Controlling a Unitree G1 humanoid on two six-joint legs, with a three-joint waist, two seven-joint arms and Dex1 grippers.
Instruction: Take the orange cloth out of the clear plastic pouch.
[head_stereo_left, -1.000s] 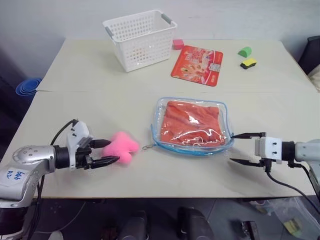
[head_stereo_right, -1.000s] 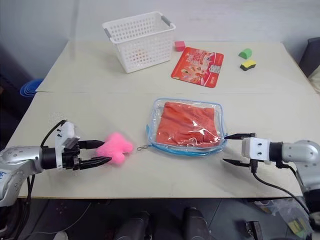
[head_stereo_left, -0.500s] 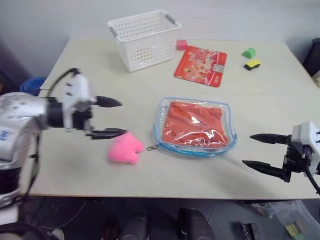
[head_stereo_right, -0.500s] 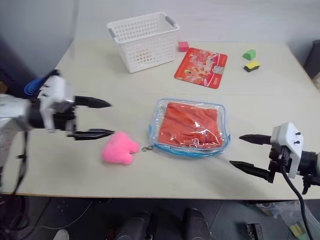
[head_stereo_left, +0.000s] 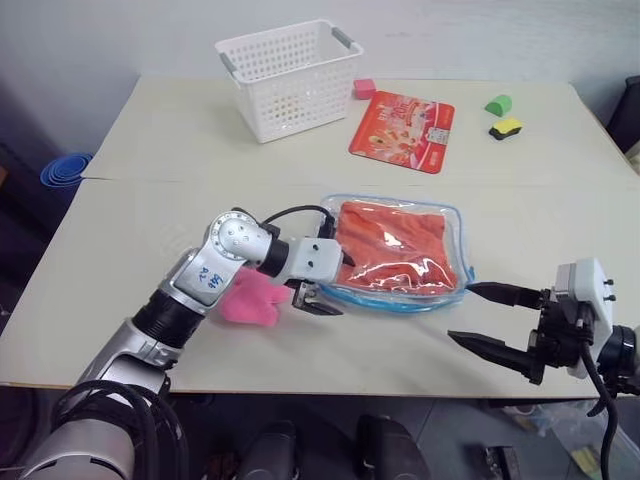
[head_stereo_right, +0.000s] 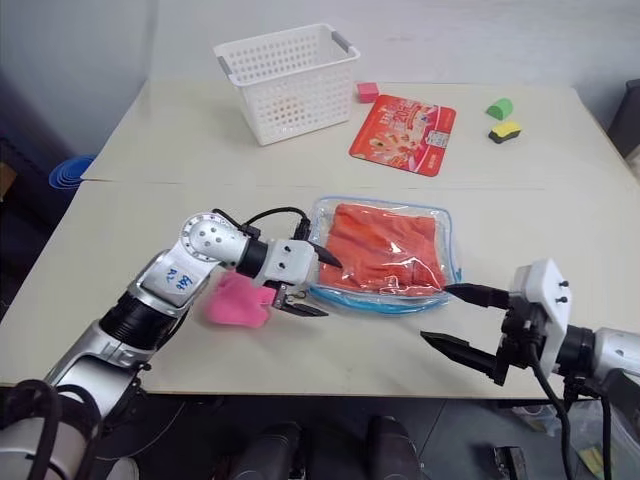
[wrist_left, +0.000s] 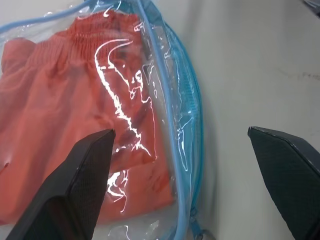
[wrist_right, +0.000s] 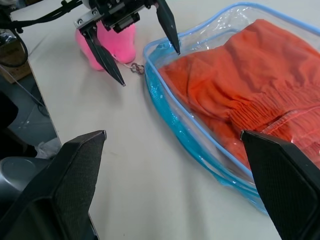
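We see a big pale table (head_stereo_left: 180, 150), and in the middle of the frame lies the clear plastic pouch (head_stereo_left: 395, 290) with its blue edge. The orange cloth (head_stereo_left: 390, 245) is inside the pouch, lying flat. Our left gripper (head_stereo_left: 333, 285) sits at the pouch's left end with its two black fingers spread wide, one finger over the pouch edge and one over the bare table just beside it. It holds nothing. A pink plush heart (head_stereo_left: 250, 300) lies just left of the pouch, partly under our left arm. Our right gripper (head_stereo_left: 485, 318) is at the lower right of the frame, near the pouch's right corner. Its fingers are wide apart too, and it holds nothing. At the top of the frame stands a white basket (head_stereo_left: 285, 75). To its right lie a small pink block (head_stereo_left: 364, 88) and a flat red packet (head_stereo_left: 402, 130), and farther right a green block (head_stereo_left: 494, 104) and a yellow block (head_stereo_left: 506, 127).
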